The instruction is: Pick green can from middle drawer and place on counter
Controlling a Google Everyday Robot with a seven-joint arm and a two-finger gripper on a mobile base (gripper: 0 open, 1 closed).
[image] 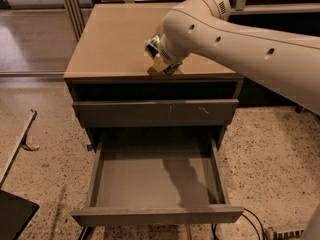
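The green can (152,46), dark with a shiny silver end, is held in my gripper (161,60), which is shut on it. The gripper hangs from the big white arm (235,34) that reaches in from the right. The can sits just above the front part of the beige counter (107,41), right of its middle. The middle drawer (156,215) is pulled wide open below, and its smooth grey inside holds nothing. The arm casts a shadow on the drawer floor.
A shut drawer front with pale scratch marks (155,113) sits between the counter and the open drawer. Cables (260,224) lie on the speckled floor at lower right. A dark object (12,216) is at lower left. A metal rail (20,134) lies at left.
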